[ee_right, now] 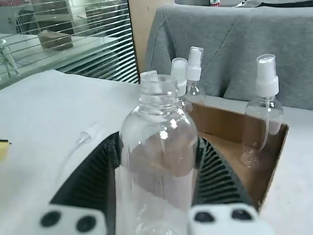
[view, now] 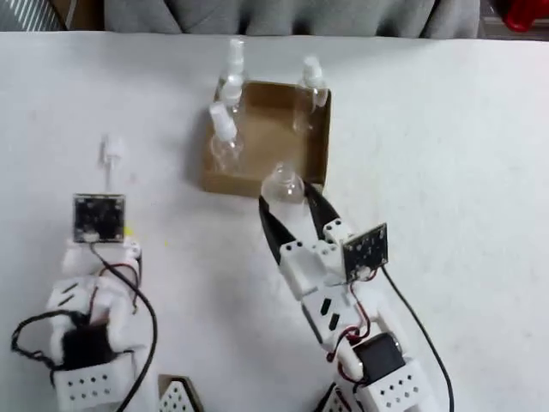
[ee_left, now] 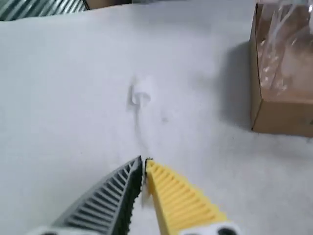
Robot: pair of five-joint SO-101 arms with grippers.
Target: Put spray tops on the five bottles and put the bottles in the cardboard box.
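Note:
My right gripper [view: 287, 196] [ee_right: 159, 166] is shut on a clear uncapped bottle [view: 283, 183] [ee_right: 159, 142], held upright at the near wall of the cardboard box [view: 268, 142] [ee_right: 230, 132]. Several bottles with spray tops stand in the box, among them one at its left [view: 225, 130] and one at its far right corner [view: 310, 86] [ee_right: 264, 107]. A loose spray top [view: 111, 153] [ee_left: 140, 95] [ee_right: 86, 136] lies on the table left of the box. Its thin tube runs to my left gripper [ee_left: 145, 160], whose grey and yellow fingers are shut on nothing above the tube's end.
A grey cloth [view: 283, 13] [ee_right: 234, 39] hangs behind the table's far edge. A red object [view: 523, 13] sits at the back right corner. White table [view: 446, 129] lies bare right of the box and between the arms.

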